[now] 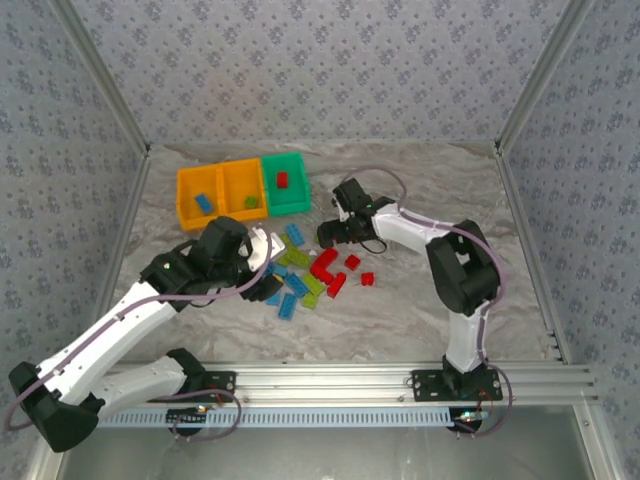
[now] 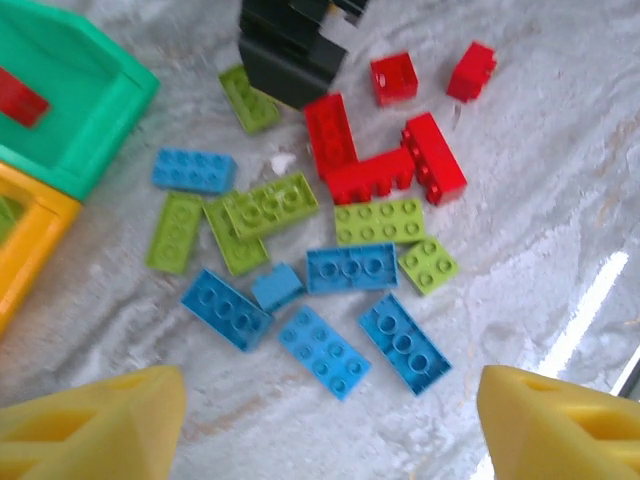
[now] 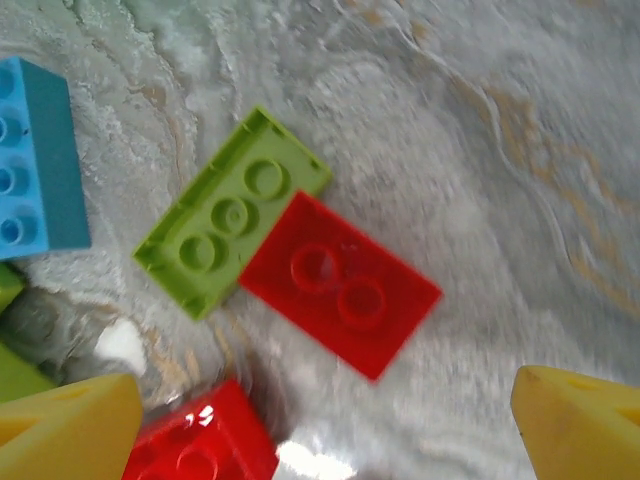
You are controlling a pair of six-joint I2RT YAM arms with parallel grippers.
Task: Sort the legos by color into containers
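Yellow-tipped left gripper (image 2: 330, 430) hangs with fingers spread and nothing between them above the scatter of small blue, lime green and red studded plastic bricks (image 2: 350, 268) on the marbled table (image 2: 560, 180), near the three joined open plastic bins (image 1: 210, 222), two orange and one green, each with a brick inside. Across the same pile the right gripper (image 3: 325, 425), likewise spread and empty, hovers over a flat red brick (image 3: 340, 285) lying against a lime green brick (image 3: 230, 225). With pieces packed this tightly, a closing pinch could drag a neighbour into the wrong bin, and two arms working one heap risk bumping.
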